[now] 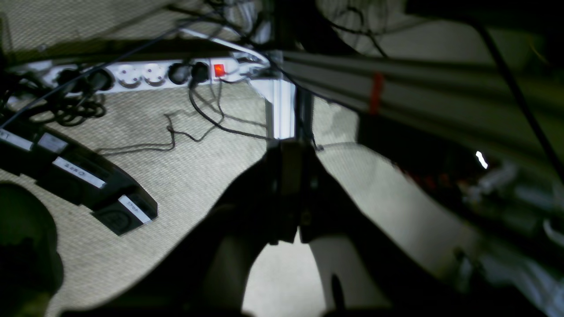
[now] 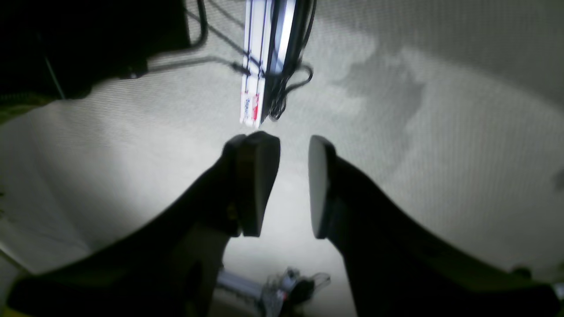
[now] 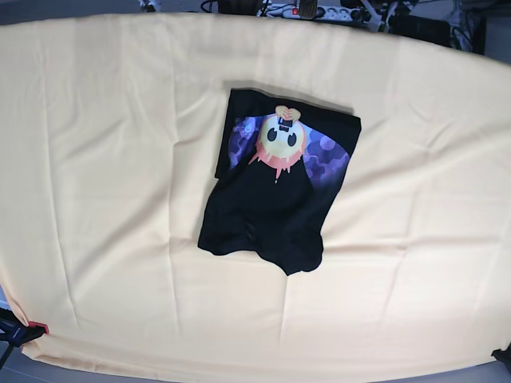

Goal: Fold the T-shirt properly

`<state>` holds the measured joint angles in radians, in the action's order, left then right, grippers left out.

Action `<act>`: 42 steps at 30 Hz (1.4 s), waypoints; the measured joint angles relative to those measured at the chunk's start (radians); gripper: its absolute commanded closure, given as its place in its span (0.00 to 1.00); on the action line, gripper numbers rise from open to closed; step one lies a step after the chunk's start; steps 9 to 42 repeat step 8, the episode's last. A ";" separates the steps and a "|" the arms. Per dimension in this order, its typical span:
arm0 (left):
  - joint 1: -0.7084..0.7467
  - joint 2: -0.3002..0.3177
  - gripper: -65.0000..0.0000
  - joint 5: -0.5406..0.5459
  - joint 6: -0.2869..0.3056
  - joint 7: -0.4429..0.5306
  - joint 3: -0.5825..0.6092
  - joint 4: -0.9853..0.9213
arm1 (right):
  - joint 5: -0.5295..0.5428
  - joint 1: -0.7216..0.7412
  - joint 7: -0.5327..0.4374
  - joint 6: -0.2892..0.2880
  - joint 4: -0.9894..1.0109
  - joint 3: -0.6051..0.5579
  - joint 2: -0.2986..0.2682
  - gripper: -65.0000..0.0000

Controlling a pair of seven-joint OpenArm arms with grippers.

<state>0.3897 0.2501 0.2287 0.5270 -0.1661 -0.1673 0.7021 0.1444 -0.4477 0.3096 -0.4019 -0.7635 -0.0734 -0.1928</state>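
- The T-shirt (image 3: 275, 195) lies near the middle of the bench, on a big pale yellow cloth (image 3: 104, 199) that covers it.
- It is already folded into a smaller, boxy shape, with the round cartoon face (image 3: 279, 140) showing on top.
- The shirt looks soft, light and floppy. I think it will bend and sag as soon as it is lifted, and it will not break.
- A good place to take hold is a corner or an edge, like the wrinkled bottom edge near 6 o'clock or the top corners near 11 and 1 o'clock.
- Its long line runs from about 12 o'clock down to 6 o'clock, leaning a little toward 7 o'clock. The face end points to 12 o'clock.
- The bottom edge is wavy and not neat.
- The right gripper (image 2: 293, 185) has its fingers (image 2: 255, 176) spread apart, with nothing between them.
- The left gripper (image 1: 295, 193) has its fingers pressed together, and I see nothing held in them.
- Only the left gripper shows in the base view, at the very top edge, so both arms seem well away from the shirt.
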 measured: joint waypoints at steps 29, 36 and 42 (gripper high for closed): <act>-0.058 -0.060 1.00 0.017 -0.228 0.184 0.301 -0.127 | -0.015 0.049 -0.012 0.017 0.000 -0.015 0.060 1.00; -0.058 -0.060 1.00 0.017 -0.228 0.184 0.301 -0.127 | -0.015 0.049 -0.012 0.017 0.000 -0.015 0.060 1.00; -0.058 -0.060 1.00 0.017 -0.228 0.184 0.301 -0.127 | -0.015 0.049 -0.012 0.017 0.000 -0.015 0.060 1.00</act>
